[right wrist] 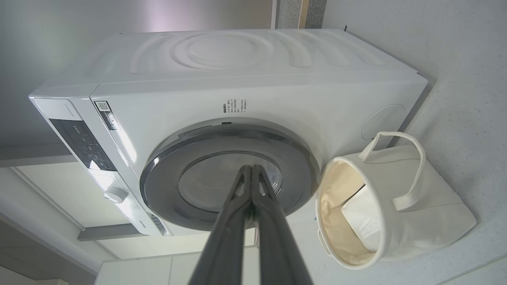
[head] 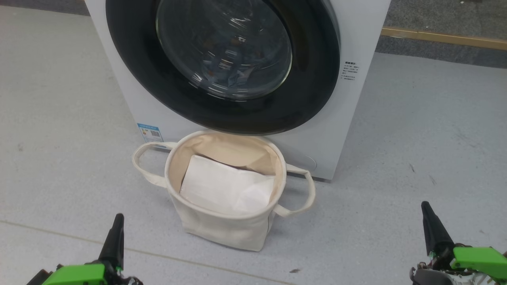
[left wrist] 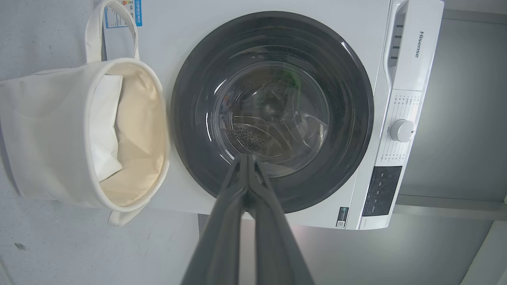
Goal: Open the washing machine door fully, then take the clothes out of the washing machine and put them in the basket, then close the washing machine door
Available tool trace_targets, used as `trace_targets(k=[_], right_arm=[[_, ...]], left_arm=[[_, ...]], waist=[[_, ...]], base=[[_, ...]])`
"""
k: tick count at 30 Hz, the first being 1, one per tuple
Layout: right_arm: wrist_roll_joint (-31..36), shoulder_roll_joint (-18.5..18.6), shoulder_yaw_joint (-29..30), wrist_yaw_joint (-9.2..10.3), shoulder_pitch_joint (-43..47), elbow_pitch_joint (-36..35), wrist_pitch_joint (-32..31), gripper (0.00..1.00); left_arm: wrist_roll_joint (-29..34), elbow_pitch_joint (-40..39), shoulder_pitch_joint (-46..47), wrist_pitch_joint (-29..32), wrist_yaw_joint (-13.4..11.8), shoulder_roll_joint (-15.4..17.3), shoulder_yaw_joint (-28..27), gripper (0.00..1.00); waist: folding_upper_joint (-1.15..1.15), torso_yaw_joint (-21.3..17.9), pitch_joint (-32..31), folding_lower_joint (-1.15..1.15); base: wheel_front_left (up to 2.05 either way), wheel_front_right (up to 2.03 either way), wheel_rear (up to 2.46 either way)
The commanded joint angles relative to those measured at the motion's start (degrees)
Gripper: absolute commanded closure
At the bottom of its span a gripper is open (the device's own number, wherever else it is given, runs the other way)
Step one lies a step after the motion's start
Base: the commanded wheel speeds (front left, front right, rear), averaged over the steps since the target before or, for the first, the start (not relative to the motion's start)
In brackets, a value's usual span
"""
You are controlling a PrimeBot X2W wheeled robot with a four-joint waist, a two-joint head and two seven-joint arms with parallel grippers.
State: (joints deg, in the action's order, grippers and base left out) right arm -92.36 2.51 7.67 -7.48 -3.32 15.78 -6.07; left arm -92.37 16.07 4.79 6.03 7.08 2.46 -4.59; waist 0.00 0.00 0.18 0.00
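While your left claw point(head: 117, 220) and right claw point(head: 426, 208) hung pinched and empty, the door point(head: 237, 116) was unopened, clothes point(head: 231, 75) inside, nothing yet done.

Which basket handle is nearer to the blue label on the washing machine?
The left handle of the basket in the head view, just below the blue label; the right handle is far off.

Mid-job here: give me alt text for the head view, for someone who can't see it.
A white front-loading washing machine with its round, black-rimmed glass door shut stands behind a round cream canvas basket on the grey floor, a folded white sheet inside it. The left gripper and right gripper rest shut at the lower corners.
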Motion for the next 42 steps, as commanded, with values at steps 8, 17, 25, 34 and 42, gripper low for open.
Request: trace_targets(k=[8,17,25,34,42], right_arm=[[0.2,0.4,-1.2,-0.01,-2.9,-1.8,-0.4,1.0],[0.2,0.4,-1.2,-0.01,-2.9,-1.8,-0.4,1.0],[0.2,0.4,-1.2,-0.01,-2.9,-1.8,-0.4,1.0],[0.2,0.4,-1.2,-0.01,-2.9,-1.8,-0.4,1.0],[0.2,0.4,-1.2,-0.01,-2.9,-1.8,-0.4,1.0]], left_arm=[[0.2,-2.0,1.4,0.4,0.4,0.4,-1.9,1.0],[0.2,-2.0,1.4,0.4,0.4,0.4,-1.9,1.0],[0.2,-2.0,1.4,0.4,0.4,0.4,-1.9,1.0],[0.2,-2.0,1.4,0.4,0.4,0.4,-1.9,1.0],[0.2,-2.0,1.4,0.4,0.4,0.4,-1.9,1.0]], waist=[[0.0,0.0,0.0,0.0],[0.0,0.0,0.0,0.0],[0.0,0.0,0.0,0.0],[0.0,0.0,0.0,0.0],[0.0,0.0,0.0,0.0]], base=[[0.0,0.0,0.0],[0.0,0.0,0.0],[0.0,0.0,0.0],[0.0,0.0,0.0],[0.0,0.0,0.0]])
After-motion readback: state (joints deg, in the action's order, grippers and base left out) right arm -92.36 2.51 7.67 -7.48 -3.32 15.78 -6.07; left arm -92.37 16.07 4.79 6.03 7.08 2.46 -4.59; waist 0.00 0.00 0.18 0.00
